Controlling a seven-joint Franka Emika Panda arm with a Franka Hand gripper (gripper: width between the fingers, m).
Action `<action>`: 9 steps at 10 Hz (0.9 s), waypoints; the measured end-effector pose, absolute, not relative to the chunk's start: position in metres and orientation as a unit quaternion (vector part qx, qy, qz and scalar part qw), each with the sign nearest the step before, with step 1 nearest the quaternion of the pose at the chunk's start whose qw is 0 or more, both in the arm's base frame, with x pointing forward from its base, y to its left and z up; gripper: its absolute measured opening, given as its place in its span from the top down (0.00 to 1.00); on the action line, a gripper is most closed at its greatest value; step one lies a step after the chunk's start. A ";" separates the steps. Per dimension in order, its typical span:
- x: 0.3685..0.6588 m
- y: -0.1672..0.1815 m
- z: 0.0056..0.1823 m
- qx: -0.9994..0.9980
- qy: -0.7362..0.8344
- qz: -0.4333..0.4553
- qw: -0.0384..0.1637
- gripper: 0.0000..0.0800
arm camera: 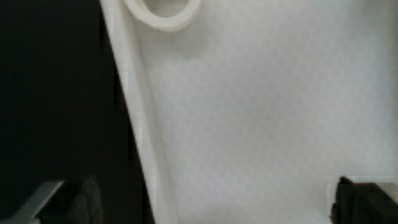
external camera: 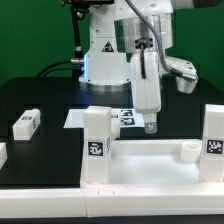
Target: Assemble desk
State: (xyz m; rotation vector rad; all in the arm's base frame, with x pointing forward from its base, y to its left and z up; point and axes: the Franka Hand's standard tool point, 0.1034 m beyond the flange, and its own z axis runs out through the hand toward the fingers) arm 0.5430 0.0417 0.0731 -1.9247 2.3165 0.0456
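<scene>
1. Black tabletop (external camera: 50,100) is seen; near its edge at the exterior view's left a short white plastic bar leg (external camera: 26,123) is laid flat.
2. Along the near edge the wide white rimmed plastic desk panel (external camera: 140,168) is set.
3. Above its far rim the two-finger claw (external camera: 149,126) is held open, empty.

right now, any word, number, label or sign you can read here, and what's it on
No readable words or numbers in either view.
On the robot base: a triangular warning sign, symbol too small to read.
On the upright leg on the exterior view's left, the upright leg on the exterior view's right and the loose leg: black-and-white square tags, patterns only.
On the marker board: tags, no text.
On the desk panel: nothing.
</scene>
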 end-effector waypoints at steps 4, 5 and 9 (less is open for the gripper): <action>0.511 0.028 0.027 -0.645 0.762 -0.025 0.053 0.19; 0.508 0.023 0.019 -0.645 0.762 -0.030 0.052 0.19; 0.510 0.026 0.011 -0.646 0.762 -0.018 0.046 0.25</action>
